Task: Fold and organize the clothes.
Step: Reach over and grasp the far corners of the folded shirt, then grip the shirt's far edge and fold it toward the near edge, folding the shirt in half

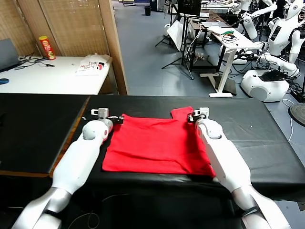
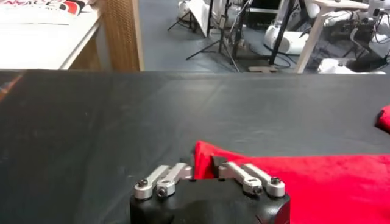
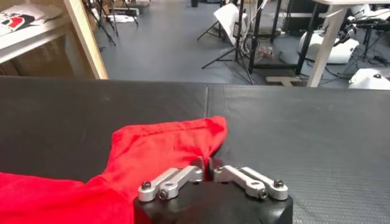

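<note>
Red T-shirt lies flat on the black table, plain side up, spanning the gap between both arms; left gripper has its fingers closing on the far corner directly under it; right gripper is pinched shut on the fabric at the base of the sleeve, which sticks out just beyond its tips.

My read: both far corners are being gripped for a fold toward the near hem. Lift both corners together and level; keep the cloth taut between grippers so it doesn't sag or skew; lay the far edge squarely on the near one; watch that right sleeve, it may bunch.

Readable writing: none on the shirt; the red can and printed sheet on the white table beyond the left gripper are illegible.
</note>
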You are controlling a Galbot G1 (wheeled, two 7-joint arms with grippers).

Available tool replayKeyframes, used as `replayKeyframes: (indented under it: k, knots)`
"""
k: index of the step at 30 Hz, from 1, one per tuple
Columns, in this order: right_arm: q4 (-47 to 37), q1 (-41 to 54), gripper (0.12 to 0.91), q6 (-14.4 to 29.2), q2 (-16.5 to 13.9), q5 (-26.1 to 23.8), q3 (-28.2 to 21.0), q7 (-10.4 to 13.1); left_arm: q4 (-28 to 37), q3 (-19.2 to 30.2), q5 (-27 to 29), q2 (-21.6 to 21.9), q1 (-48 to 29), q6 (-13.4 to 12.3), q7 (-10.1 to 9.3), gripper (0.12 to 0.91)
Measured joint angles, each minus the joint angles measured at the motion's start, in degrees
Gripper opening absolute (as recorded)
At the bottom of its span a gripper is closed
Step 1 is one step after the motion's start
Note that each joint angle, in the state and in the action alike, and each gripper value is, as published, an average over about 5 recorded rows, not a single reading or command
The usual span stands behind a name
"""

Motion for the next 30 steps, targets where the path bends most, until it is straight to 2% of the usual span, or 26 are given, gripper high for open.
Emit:
replayKeyframes:
  k: [3, 7, 14, 23, 26, 30]
  knots:
    - [2.4, -1.4, 0.123, 2.4, -1.1, 1.2, 0.4, -1.2, -1.2, -0.6, 0.0, 0.5, 0.6, -0.3, -0.42, 0.127]
    - [7.2, -4.1, 0.123, 3.4, -3.4, 3.4, 0.7, -1.4, -4.2, -1.4, -1.0, 1.7, 1.9, 0.1, -1.29, 0.127]
    - [19.0, -10.6, 0.123, 1.8, -9.6, 7.6, 2.4, -1.1, -12.9, -2.8, -4.6, 4.6, 6.3, 1.4, -2.74, 0.127]
    - [29.9, -18.7, 0.123, -0.5, -15.9, 8.6, 3.7, -1.9, -26.7, -6.0, -4.6, 9.7, 15.7, 1.9, -2.76, 0.127]
    - [32.4, -20.5, 0.123, -2.3, -17.3, 8.6, 3.8, -1.2, -30.4, -7.3, -3.8, 11.4, 19.5, 1.9, -2.6, 0.127]
    - [35.6, -22.8, 0.123, -5.2, -18.8, 8.7, 3.8, 1.1, -34.2, -8.9, -3.9, 13.5, 24.1, 1.8, -2.55, 0.127]
